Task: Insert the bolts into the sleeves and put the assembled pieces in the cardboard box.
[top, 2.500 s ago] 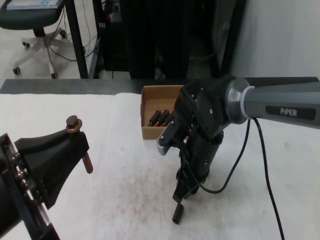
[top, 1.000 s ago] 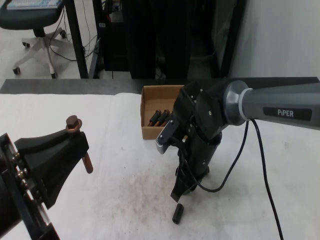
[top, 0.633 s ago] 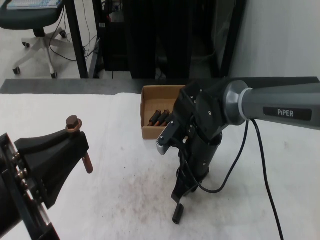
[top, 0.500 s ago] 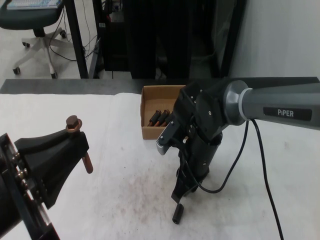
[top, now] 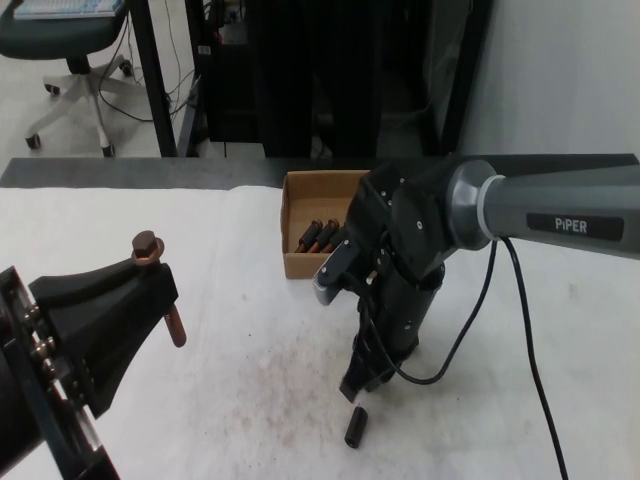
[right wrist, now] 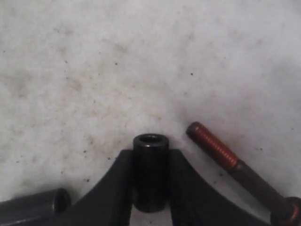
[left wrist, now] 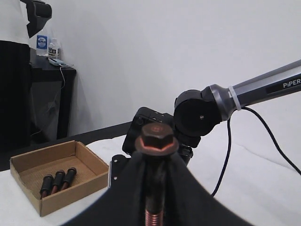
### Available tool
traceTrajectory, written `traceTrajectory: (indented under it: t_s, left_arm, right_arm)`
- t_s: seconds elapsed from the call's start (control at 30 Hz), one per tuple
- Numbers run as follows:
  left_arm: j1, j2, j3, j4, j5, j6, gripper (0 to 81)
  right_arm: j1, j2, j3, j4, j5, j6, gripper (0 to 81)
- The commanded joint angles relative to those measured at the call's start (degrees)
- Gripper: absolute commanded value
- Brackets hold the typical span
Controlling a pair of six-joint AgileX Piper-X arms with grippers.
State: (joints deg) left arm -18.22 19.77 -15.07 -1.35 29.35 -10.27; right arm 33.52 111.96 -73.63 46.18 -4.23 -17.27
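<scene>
While the left gripper [left wrist: 155,160] is clamped on a copper bolt [left wrist: 156,137] held upright with its head up, at nine o'clock on the bench [top: 230,380], the right gripper [right wrist: 150,162] points down at the bench and pinches a black sleeve [right wrist: 150,174] between its fingers. A loose bolt [right wrist: 235,162] lies near it, and a second sleeve [top: 356,427] lies at six o'clock from that gripper. The cardboard box [top: 300,265] sits at eleven o'clock from the right gripper, holding three assembled pieces [left wrist: 59,181].
</scene>
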Motion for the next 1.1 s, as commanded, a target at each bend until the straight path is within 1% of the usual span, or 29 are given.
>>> traceTrajectory:
  t_s: [0.0,0.07,0.13,0.2,0.27,0.3,0.43,0.5,0.57,0.63,0.7,0.8,0.87,0.93,1.07]
  left_arm:
    - [0.14,-0.06,-0.08,-1.37,-0.15,0.00,0.0]
    - [0.14,-0.06,-0.26,-2.45,-0.15,-1.23,0.0]
    - [0.14,-0.06,-0.24,-4.32,-0.15,-6.23,0.0]
    - [0.14,-0.06,-0.24,-6.09,-0.15,-12.48,0.0]
    - [0.14,-0.06,-0.24,-8.57,-0.15,-17.61,0.0]
    - [0.14,-0.06,-0.24,-10.34,-0.05,-18.56,0.0]
    - [0.14,1.94,-0.51,-20.25,0.96,-18.75,0.0]
    - [0.14,5.02,-1.75,-24.46,2.97,-22.26,0.0]
    - [0.14,8.81,-4.16,-26.62,6.59,-26.12,0.0]
    - [0.14,13.64,-7.10,-29.11,11.47,-27.38,0.0]
    - [0.14,19.01,-11.29,-32.00,16.44,-27.45,0.0]
    - [-0.12,25.79,-18.76,-34.94,17.89,-27.45,0.0]
    - [-0.10,29.51,-23.04,-35.62,17.90,-27.45,0.0]
    - [-0.10,33.29,-26.89,-35.61,17.90,-27.45,0.0]
    - [-1.25,37.84,-29.70,-35.61,19.14,-27.23,0.0]
  right_arm:
    - [0.06,-2.66,-0.96,1.72,-2.74,13.30,0.4]
    - [-0.35,-5.64,-0.96,0.60,-8.87,19.91,0.4]
    - [-0.83,-9.73,-0.96,-1.95,-17.71,22.56,0.4]
    - [-0.86,-14.32,-0.96,-4.92,-23.46,22.37,0.4]
    - [-0.97,-18.91,-0.96,-7.84,-27.58,20.88,0.4]
    - [-1.07,-20.70,-0.96,-8.69,-30.71,20.21,0.4]
    - [-1.11,-27.63,-0.62,-12.24,-50.88,19.04,0.4]
    - [-0.84,-30.90,0.21,-12.96,-55.37,17.99,0.4]
    - [-0.27,-34.13,1.92,-12.98,-55.88,16.03,0.6]
    - [0.03,-36.88,4.23,-12.98,-55.77,13.70,0.8]
    - [0.12,-39.33,7.24,-12.98,-55.93,13.16,0.8]
    - [0.29,-42.97,12.45,-12.98,-54.48,13.01,0.8]
    - [0.77,-45.10,15.64,-13.05,-49.19,13.02,0.8]
    - [1.80,-46.83,18.12,-14.94,-41.77,13.02,0.8]
    - [6.12,-49.19,21.74,-27.96,-24.86,14.28,0.8]
